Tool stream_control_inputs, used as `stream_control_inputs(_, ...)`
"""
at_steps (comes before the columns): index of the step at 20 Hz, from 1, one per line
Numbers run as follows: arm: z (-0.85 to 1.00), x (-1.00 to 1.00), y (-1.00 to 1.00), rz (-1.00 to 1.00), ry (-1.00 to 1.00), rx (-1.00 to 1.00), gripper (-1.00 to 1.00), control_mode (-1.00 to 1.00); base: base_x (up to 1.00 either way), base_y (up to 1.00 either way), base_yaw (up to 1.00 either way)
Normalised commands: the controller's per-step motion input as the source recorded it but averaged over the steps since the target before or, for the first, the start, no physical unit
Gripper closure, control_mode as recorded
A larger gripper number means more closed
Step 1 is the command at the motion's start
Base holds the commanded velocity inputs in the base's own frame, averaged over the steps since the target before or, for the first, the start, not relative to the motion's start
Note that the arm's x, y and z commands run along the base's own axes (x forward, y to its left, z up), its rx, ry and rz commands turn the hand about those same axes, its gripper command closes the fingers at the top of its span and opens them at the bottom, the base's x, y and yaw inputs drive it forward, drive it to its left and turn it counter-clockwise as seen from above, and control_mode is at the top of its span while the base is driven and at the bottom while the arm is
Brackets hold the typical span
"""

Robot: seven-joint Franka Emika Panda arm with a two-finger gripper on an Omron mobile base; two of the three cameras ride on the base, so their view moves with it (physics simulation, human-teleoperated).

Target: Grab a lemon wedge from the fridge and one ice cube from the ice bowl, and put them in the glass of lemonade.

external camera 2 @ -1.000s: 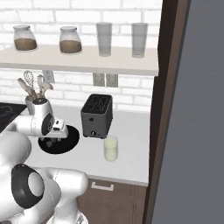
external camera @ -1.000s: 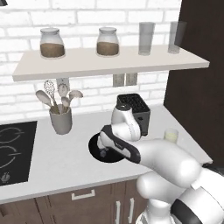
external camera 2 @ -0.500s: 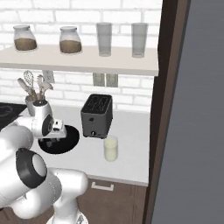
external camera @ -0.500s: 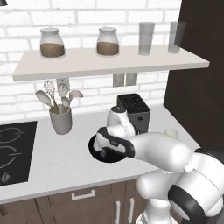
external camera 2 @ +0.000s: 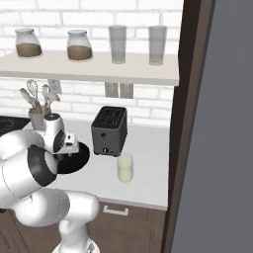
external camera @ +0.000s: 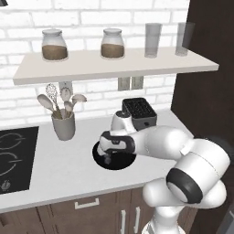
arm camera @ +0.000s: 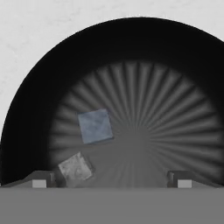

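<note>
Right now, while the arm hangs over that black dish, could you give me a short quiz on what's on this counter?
1. True or false: the fingers are spread apart above the ice bowl.
2. How many cubes lie in the ice bowl?
3. The glass of lemonade stands: A) on the shelf B) in front of the toaster C) on the stove top.

Key: 1 true; 2 two, a bluish ice cube and a greyer one; 3 B.

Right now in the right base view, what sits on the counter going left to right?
Utensil holder → ice bowl with the gripper over it → toaster → glass of lemonade.
</note>
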Motion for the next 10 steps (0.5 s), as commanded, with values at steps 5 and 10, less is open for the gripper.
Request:
stream_control_inputs(5, -0.2, 0.1, 0.14, 0.0, 0.0, 0.0, -1.0, -1.0, 0.0, 0.0, 0.0)
stream_control_inputs(10, -0.36, 0.01, 0.16, 0.0, 0.0, 0.0, -1.0, -1.0, 0.0, 0.0, 0.0)
